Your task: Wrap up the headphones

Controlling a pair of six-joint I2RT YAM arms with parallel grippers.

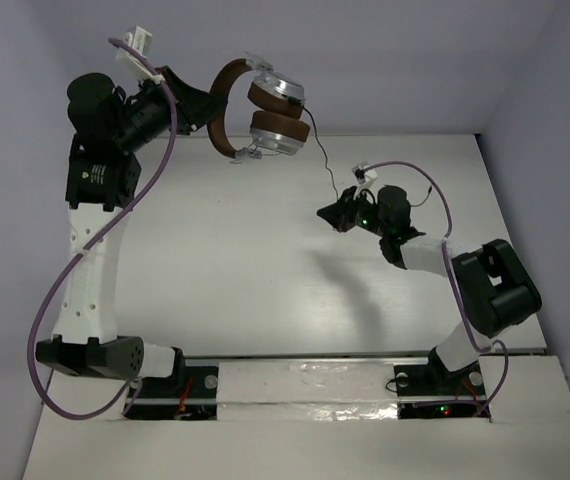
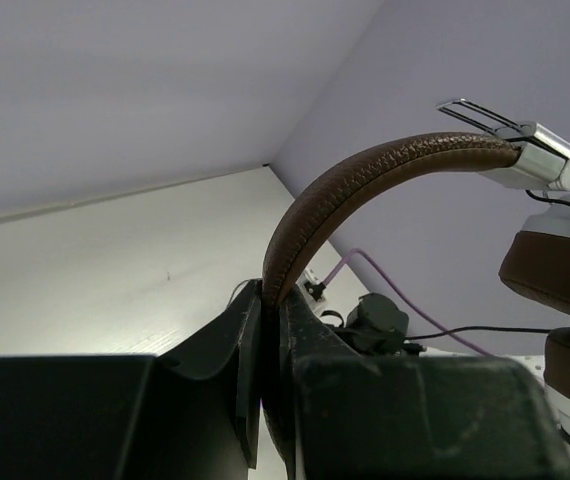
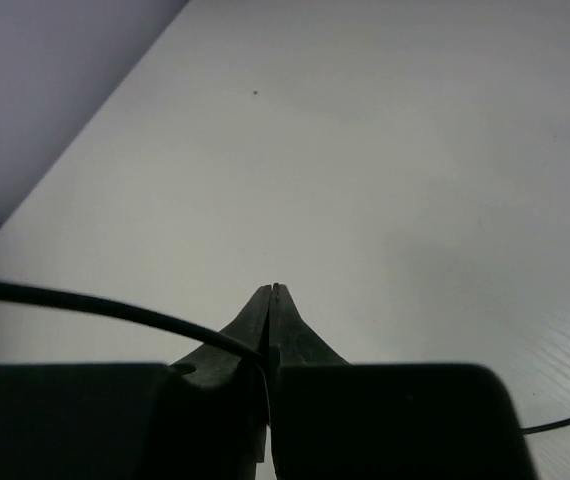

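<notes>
The headphones (image 1: 263, 118) hang in the air at the back of the table, brown headband arched to the left, two silver-grey earcups with brown pads stacked on the right. My left gripper (image 1: 203, 103) is shut on the brown headband (image 2: 365, 180), held between its jaws. A thin black cord (image 1: 323, 160) runs down from the earcups to my right gripper (image 1: 327, 213), which is raised over the table's middle right. In the right wrist view the cord (image 3: 95, 304) enters from the left and ends pinched between the shut jaws of the right gripper (image 3: 273, 292).
The white table (image 1: 235, 270) lies below, with pale walls (image 1: 385, 60) at the back and both sides. Purple cables (image 1: 115, 225) run along both arms. A second stretch of black cord (image 3: 565, 422) shows low at the right of the right wrist view.
</notes>
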